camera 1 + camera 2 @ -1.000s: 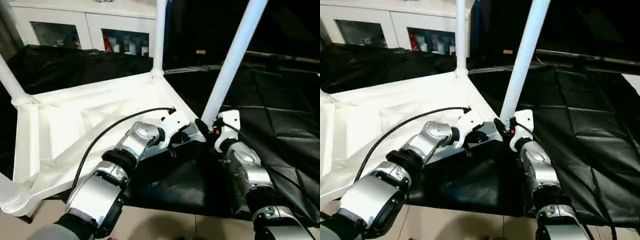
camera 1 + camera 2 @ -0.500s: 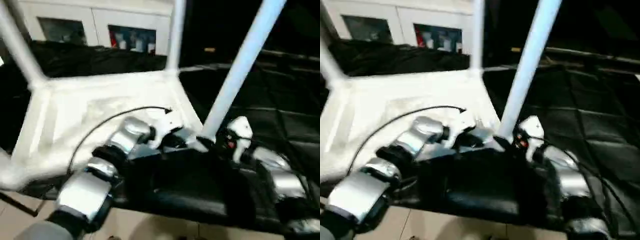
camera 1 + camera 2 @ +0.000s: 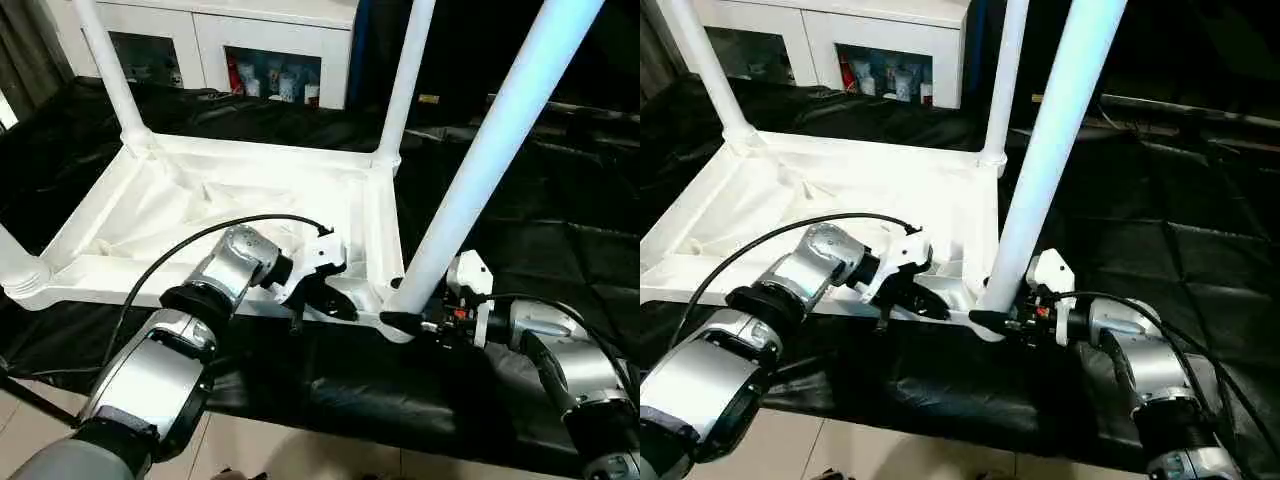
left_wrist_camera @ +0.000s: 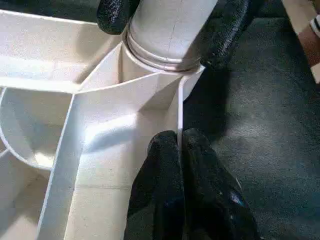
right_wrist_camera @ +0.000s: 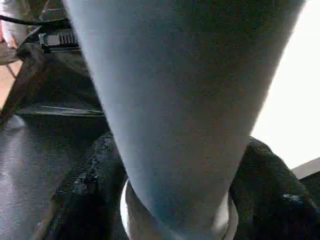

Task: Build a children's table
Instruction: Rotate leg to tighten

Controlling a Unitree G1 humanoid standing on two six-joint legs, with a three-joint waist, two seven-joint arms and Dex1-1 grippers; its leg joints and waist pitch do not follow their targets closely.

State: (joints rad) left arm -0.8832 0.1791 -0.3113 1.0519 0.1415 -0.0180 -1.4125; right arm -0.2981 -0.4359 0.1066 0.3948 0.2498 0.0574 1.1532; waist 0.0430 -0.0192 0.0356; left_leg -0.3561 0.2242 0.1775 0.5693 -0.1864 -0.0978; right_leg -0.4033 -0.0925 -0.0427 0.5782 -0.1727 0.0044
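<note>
White plastic tabletop [image 3: 230, 190] lies underside-up on the black-draped work table [image 3: 560, 200], its near edge at six o'clock, open cloth toward three. Left gripper [image 4: 181, 150] — fingers pressed together on a thin rib beside the near corner socket [image 4: 150, 65]. Right gripper [image 5: 175, 210] — fingers [image 5: 85, 185] spread around the seated leg [image 3: 490, 160].

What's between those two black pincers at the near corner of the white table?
The left wrist view shows it best: the left tool is pinched shut on the tabletop's thin edge rib, the right tool grips the leg, and the corner socket sits between.
</note>
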